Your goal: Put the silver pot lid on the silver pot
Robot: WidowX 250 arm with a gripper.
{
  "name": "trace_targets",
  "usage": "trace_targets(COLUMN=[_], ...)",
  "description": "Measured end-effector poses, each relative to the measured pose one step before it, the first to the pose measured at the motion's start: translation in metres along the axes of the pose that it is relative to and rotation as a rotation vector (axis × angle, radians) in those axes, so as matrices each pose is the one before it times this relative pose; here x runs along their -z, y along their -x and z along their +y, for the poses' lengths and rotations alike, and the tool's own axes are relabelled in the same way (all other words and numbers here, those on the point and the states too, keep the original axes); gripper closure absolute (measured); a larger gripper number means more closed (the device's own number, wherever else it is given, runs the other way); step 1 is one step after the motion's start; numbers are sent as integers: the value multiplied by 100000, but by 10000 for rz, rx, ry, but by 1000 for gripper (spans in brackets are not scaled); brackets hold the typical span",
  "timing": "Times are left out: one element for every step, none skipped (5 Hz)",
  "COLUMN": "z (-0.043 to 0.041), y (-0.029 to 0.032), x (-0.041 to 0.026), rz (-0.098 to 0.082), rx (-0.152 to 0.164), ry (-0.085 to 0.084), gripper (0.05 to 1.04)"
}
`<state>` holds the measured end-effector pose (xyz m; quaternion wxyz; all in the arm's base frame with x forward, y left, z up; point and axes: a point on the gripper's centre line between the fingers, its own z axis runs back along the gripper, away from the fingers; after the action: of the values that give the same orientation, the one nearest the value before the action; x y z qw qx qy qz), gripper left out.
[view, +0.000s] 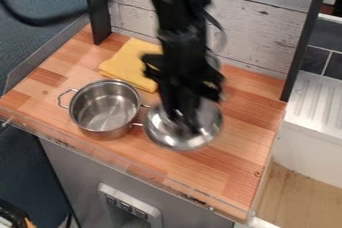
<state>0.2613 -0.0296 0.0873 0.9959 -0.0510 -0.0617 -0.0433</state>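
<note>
While under black gripper [186,126], shiny round lid [162,133].

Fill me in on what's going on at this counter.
A black robot arm has its pincer down over the silver lid; whether it has hold of the lid, I can't tell. The lid is beside the silver pot, not on it, so the pot is uncovered. A yellow cloth lies behind them on the wooden worktop.
</note>
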Motion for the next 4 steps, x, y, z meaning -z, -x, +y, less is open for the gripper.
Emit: trace_targets(z=[4614, 2732, 2996, 1399], y=[1329, 128, -134, -400], x=[-452, 798, 1164, 1594], rz=[104, 95, -58, -35], rx=[-1025, -364, -660, -480], ry=[-148, -105, -549, -326], gripper=[799, 799, 799, 800])
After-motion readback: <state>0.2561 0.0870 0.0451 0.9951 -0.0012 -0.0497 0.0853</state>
